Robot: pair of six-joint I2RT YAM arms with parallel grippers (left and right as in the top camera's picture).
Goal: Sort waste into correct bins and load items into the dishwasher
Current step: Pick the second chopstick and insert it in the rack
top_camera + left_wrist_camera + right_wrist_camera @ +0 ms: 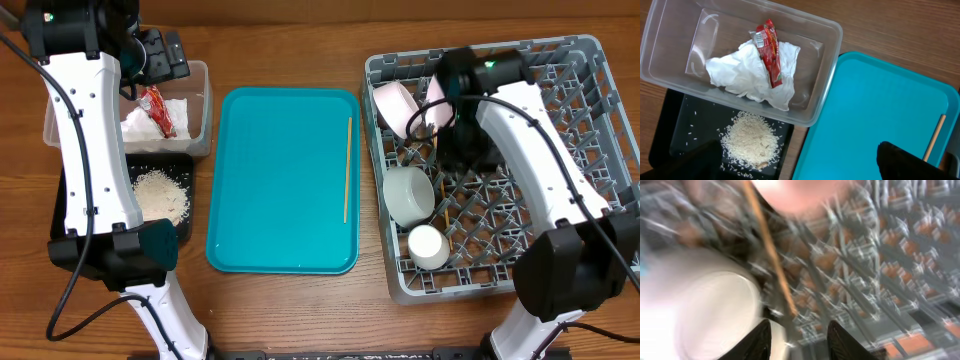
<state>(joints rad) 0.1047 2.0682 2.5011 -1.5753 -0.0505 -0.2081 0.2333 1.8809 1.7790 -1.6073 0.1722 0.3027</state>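
Observation:
The clear tub (200, 75) holds the white napkin (752, 75) and the red-and-white wrapper (771, 52). Rice (750, 140) lies in the black tray (70, 200). My left gripper (800, 160) is open and empty, high above the tub and tray; it shows in the overhead view (160, 50). One chopstick (347, 170) lies on the teal tray. The grey dish rack (590, 120) holds a tilted white dish (395, 105), a bowl (408, 193), a cup (427, 247) and a chopstick (770, 245). My right gripper (800, 337) is open and empty over the rack beside the bowl (705, 310).
The teal tray (285, 180) lies between the bins and the rack, with wood table around it. The right wrist view is blurred by motion. My right arm (530, 130) crosses over the rack's middle.

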